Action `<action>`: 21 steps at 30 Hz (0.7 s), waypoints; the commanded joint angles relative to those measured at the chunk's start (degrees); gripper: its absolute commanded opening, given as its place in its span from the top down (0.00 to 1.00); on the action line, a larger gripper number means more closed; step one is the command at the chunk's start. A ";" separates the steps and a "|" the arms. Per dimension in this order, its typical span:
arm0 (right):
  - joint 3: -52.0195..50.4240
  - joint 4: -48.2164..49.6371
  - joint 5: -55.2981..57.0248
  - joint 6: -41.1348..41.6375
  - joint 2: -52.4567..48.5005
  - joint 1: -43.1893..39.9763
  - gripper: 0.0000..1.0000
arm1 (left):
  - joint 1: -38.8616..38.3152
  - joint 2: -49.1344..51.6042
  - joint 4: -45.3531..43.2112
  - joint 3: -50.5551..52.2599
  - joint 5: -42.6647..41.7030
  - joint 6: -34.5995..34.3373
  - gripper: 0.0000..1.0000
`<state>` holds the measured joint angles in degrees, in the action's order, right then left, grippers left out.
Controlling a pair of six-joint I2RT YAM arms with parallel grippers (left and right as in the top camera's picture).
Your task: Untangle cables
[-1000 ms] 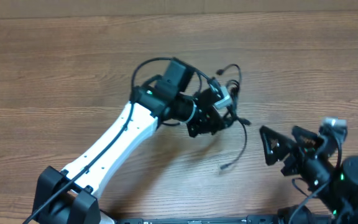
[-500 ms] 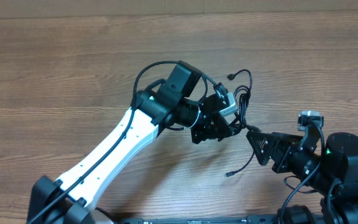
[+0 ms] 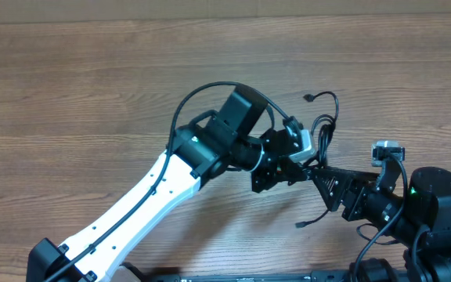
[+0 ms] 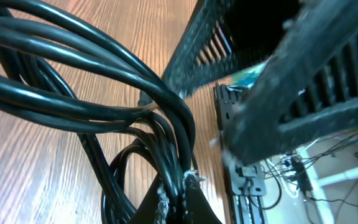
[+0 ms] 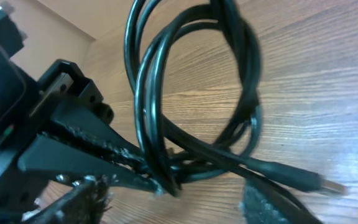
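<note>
The cables are a bunch of thin black cords lifted high above the wooden table, with one plug sticking up at the far side and one loose end trailing toward me. My left gripper is shut on the bunch; in the left wrist view its fingertips pinch several strands of the cables. My right gripper is open right beside it. In the right wrist view its fingers spread below the looped cables, and a plug lies off to the right of them.
The wooden table stretches wide to the left and far side. The white left arm crosses from the bottom left. The right arm's base fills the bottom right. The two grippers are almost touching.
My left gripper has carried the cable bunch to the right and a little toward me. My right gripper has moved left to meet the bunch, then nearly stopped.
</note>
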<state>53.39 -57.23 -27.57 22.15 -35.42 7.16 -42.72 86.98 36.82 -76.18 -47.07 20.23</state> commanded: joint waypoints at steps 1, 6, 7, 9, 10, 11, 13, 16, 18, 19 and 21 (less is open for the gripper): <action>1.05 0.07 -0.81 -0.09 0.28 -0.15 0.41 | -1.51 -1.11 -1.18 -1.62 1.73 -1.22 0.96; 1.05 -0.28 -0.79 -0.09 0.28 -0.15 0.50 | -2.86 -1.11 -1.29 -1.62 1.92 -1.44 0.96; 1.05 -0.28 -0.79 -0.09 0.28 -0.15 0.53 | -3.13 -1.11 -1.36 -1.62 1.90 -1.44 0.96; 1.05 -0.33 -0.79 -0.09 0.28 -0.15 0.60 | -3.65 -1.11 -1.55 -1.62 1.88 -1.44 0.96; 1.05 -0.39 -0.79 -0.09 0.28 -0.15 0.63 | -3.91 -1.14 -1.68 -1.62 1.86 -1.42 0.96; 1.05 -0.44 -0.79 -0.09 0.28 -0.15 0.66 | -4.17 -1.14 -1.73 -1.62 1.86 -1.42 0.96; 1.05 -0.59 -0.79 -0.09 0.28 -0.15 0.71 | -4.59 -1.14 -1.75 -1.62 1.88 -1.42 0.96; 1.05 -0.92 -0.74 -0.09 0.28 -0.15 0.73 | -4.96 -1.14 -1.75 -1.62 1.79 -1.42 0.96; 1.05 -1.07 -0.24 -0.09 0.28 -0.15 0.75 | -5.07 -1.14 -1.86 -1.62 1.81 -1.40 0.96; 1.05 -1.20 0.15 -0.09 0.28 -0.15 0.78 | -5.07 -1.14 -1.97 -1.62 1.81 -1.40 0.96; 1.05 -1.66 0.68 -0.09 0.28 -0.15 0.90 | -5.05 -1.16 -2.16 -1.62 1.81 -1.42 0.96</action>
<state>53.36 -58.50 -27.57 21.91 -35.42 7.16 -47.27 86.98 35.55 -76.18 -44.31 19.38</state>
